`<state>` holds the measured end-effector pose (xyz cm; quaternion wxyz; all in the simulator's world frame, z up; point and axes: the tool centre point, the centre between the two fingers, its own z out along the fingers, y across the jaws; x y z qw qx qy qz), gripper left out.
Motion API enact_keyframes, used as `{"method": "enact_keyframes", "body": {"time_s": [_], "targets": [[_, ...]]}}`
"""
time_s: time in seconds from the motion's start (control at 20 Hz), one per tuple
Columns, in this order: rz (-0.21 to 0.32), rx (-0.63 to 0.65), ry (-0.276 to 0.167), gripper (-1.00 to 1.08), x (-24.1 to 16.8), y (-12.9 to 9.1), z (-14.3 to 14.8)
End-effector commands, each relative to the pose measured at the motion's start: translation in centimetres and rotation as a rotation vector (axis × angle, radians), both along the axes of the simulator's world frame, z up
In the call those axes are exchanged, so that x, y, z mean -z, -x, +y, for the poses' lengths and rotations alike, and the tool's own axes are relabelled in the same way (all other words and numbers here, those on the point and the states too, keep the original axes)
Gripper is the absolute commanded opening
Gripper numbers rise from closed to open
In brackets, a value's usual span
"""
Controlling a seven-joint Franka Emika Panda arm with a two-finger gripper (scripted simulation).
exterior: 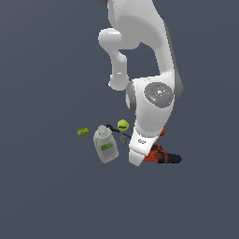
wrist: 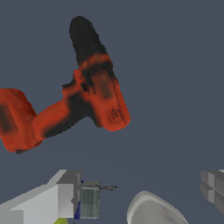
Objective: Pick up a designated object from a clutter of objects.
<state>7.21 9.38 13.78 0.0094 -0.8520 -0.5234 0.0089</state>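
Wrist view gives us the gripper (wrist: pixel 151 199) with its fingers (wrist: pixel 89 201) spread wide apart and nothing between them; one grey pad sits at each side of the frame, and they touch no object. Ahead of the open jaws, apart from both pads, lies the drill (wrist: pixel 94 94) on its side on the dark floor (wrist: pixel 175 65): black chuck pointing away from the hand, red-orange motor body in the middle, and the boxy red battery base off to one side. Just below the hand we see the rounded pale base end of the bottle (wrist: pixel 151 212).

In the exterior view, the white arm (exterior: pixel 149 116) hides the hand itself and covers part of the drill (exterior: pixel 163 156). Farther out, beyond the arm, stand the bottle (exterior: pixel 105 145), the yellow-green ball (exterior: pixel 123 125), and, farthest off, the small green block (exterior: pixel 83 132).
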Motion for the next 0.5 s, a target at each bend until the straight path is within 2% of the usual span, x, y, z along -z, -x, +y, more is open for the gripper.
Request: {"method": "enact_keyframes", "body": {"time_s": [0.0, 0.45], "targets": [[0.002, -0.077, -0.009, 1.08, 1.5, -0.2, 0.7], [0.006, -0.289, -0.039, 1.08, 5.8, -0.3, 2.7]]}}
